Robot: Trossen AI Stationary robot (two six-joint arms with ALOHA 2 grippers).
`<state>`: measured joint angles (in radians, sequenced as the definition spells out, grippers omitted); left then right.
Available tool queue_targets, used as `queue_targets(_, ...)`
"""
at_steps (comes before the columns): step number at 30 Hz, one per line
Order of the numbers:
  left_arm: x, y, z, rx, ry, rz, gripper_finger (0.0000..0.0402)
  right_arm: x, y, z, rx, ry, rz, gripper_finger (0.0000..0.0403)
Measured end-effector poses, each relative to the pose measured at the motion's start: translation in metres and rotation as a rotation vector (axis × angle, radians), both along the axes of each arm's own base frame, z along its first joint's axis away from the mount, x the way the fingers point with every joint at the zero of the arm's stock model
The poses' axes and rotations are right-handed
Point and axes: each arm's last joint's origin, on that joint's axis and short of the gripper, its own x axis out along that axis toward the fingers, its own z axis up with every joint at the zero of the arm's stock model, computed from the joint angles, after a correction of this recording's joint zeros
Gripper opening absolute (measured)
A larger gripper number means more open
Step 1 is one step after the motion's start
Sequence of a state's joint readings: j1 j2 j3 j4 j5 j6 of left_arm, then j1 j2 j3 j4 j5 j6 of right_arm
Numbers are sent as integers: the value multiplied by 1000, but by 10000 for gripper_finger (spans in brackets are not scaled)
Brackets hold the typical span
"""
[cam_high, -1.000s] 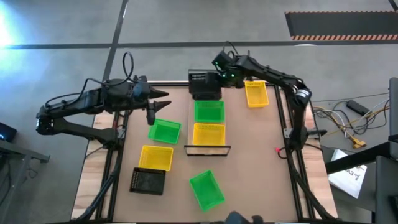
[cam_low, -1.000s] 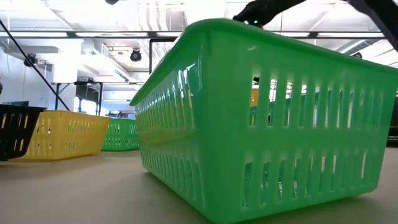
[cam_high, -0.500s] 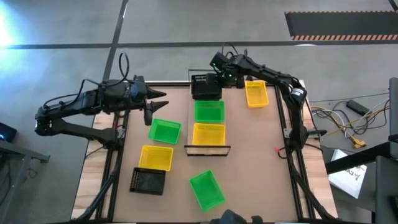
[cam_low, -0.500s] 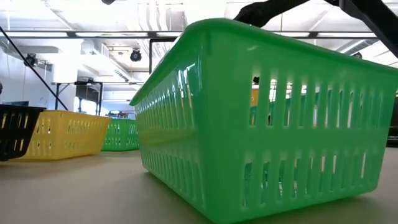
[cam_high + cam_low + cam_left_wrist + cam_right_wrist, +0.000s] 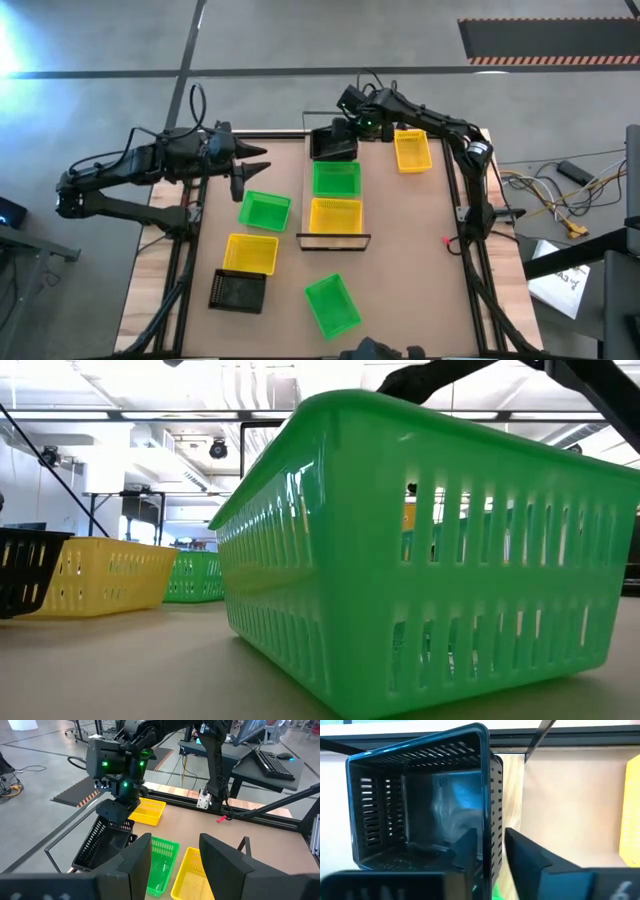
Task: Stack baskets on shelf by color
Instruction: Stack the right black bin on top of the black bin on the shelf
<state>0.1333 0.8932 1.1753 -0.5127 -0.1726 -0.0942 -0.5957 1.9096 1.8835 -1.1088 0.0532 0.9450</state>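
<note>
gripping one wall of a black basket (image 5: 333,146), the right gripper (image 5: 349,124) holds it tilted over the far end of the shelf (image 5: 334,241), probably so it can settle beside the green basket (image 5: 336,180) and yellow basket (image 5: 335,214) already lined up there. its fingers (image 5: 527,862) straddle the rim, one inside, one outside. the left gripper (image 5: 246,176) hangs partly open just beyond another green basket (image 5: 264,211), likely waiting its turn.
</note>
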Motion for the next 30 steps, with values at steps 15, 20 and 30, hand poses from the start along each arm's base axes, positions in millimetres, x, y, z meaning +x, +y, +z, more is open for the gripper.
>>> queue_targets(15,2,0,0,-53,-20,13,151,-2,2,6,-33,25,127,118)
queue_targets(20,7,1,-1,-79,-25,19,151,-2,2,6,-34,22,144,55)
queue_targets(30,16,2,-5,-104,-8,25,151,-1,3,6,-45,27,157,32)
